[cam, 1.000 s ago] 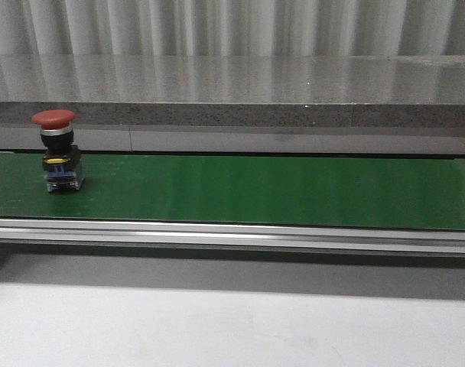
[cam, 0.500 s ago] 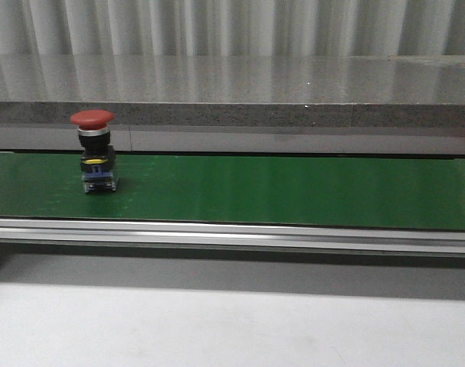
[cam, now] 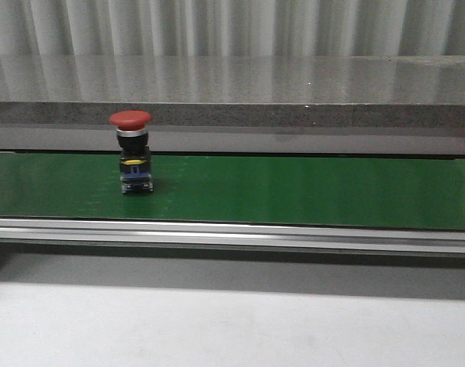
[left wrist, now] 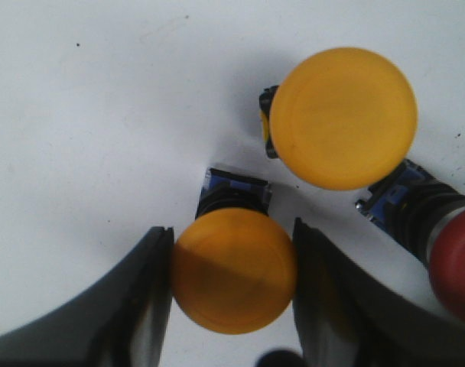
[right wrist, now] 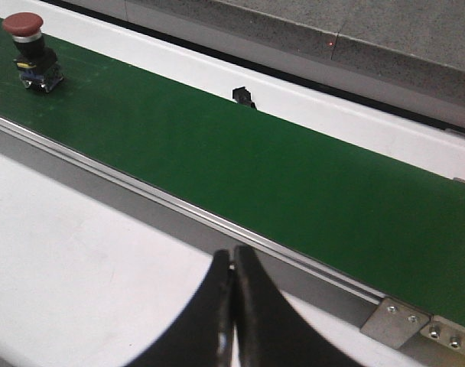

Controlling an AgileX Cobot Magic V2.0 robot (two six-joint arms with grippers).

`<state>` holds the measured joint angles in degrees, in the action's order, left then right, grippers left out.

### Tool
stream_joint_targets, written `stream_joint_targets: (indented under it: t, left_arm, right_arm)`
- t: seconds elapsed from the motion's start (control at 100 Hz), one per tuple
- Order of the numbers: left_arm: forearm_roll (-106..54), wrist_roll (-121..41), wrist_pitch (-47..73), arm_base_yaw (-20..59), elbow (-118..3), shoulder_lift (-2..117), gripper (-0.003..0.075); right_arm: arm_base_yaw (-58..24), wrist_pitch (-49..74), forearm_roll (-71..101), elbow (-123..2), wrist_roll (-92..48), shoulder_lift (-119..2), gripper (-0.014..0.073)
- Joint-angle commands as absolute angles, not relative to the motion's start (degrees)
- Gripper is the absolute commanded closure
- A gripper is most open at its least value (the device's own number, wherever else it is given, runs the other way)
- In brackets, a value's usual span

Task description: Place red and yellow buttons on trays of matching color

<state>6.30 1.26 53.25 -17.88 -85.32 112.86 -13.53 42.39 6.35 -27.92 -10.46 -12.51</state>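
Button, yellow, clamped between left fingers; second yellow and red just beyond. Right gripper closed, empty; red button upright on belt, well apart.

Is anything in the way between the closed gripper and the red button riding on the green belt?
Nothing visible. From the right gripper, shut and empty over the white table, only the belt's metal side rail and bare green belt lie before the red button, standing upright far along it.
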Motion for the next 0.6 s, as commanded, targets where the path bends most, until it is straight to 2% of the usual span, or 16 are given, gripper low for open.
stream_joint_targets:
  t: [0.0,0.43,0.59]
  left_arm:
    - [6.6,1.8,52.7,-18.0,-86.9,107.9,0.0606]
    - [4.7,1.2,49.0,-18.0,-77.3,90.8,0.0606]
    - [4.6,1.2,48.1,-15.7,-74.5,84.1,0.0606]
  right_arm:
    - [-13.4,38.5,6.7,-29.2,-11.0,-13.0,0.0659]
    - [-13.4,38.5,6.7,-29.2,-11.0,-13.0,0.0659]
    - [-13.4,38.5,6.7,-29.2,-11.0,-13.0,0.0659]
